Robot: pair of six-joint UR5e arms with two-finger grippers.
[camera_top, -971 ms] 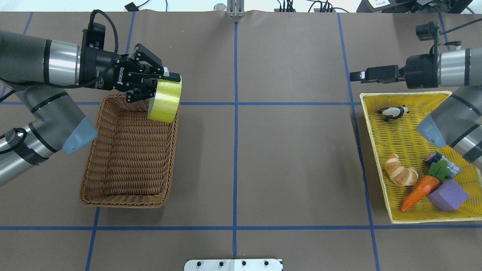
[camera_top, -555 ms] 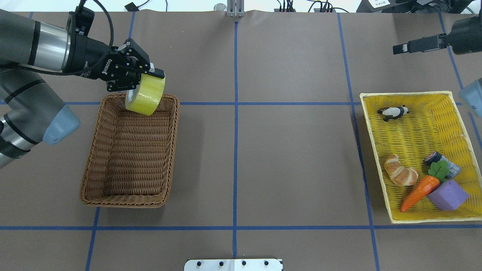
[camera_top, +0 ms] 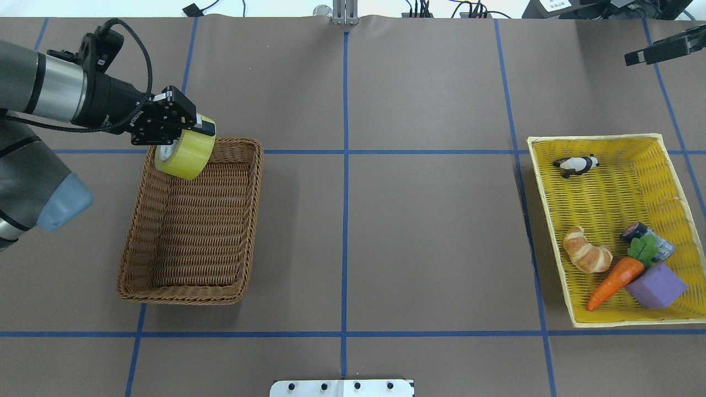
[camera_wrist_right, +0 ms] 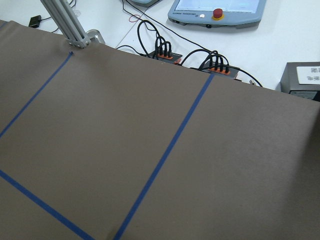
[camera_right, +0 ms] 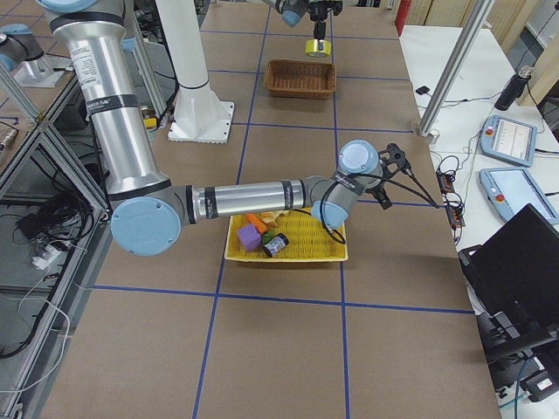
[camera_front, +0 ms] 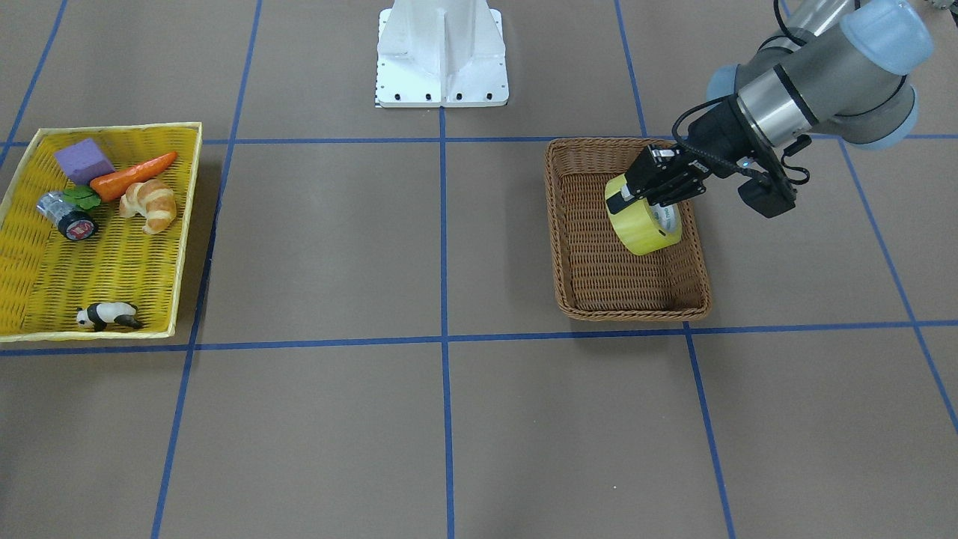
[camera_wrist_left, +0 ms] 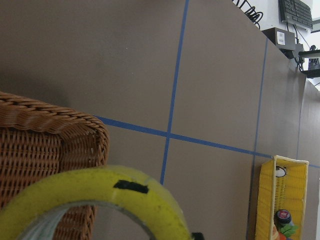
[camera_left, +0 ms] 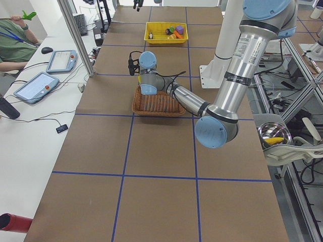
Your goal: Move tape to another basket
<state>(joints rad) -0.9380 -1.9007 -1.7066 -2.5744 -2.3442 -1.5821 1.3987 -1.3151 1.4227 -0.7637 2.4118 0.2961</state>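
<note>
My left gripper (camera_top: pixel 190 135) is shut on the wall of the yellow tape roll (camera_top: pixel 185 156), one finger outside and one inside the pale core. It holds the roll tilted over the far left corner of the brown wicker basket (camera_top: pixel 182 298), above the floor. In the front-facing view the tape (camera_front: pixel 645 228) hangs inside the basket's (camera_front: pixel 632 311) outline under the gripper (camera_front: pixel 650 193). The left wrist view shows the tape (camera_wrist_left: pixel 100 192) and the basket's corner (camera_wrist_left: pixel 45 120). My right gripper (camera_top: pixel 634 56) is far off at the back right, seen edge-on; it is open.
A shallow yellow woven tray (camera_top: pixel 538 182) at the right holds a panda figure (camera_top: pixel 576 164), croissant (camera_top: pixel 586 256), carrot (camera_top: pixel 615 281), purple block (camera_top: pixel 659 285) and a small silver-and-black cylinder (camera_top: pixel 634 230). Blue tape lines cross the brown table.
My left gripper has carried the tape leftward, from the basket's far right corner to its far left corner. My right arm has pulled back to the far right edge.
</note>
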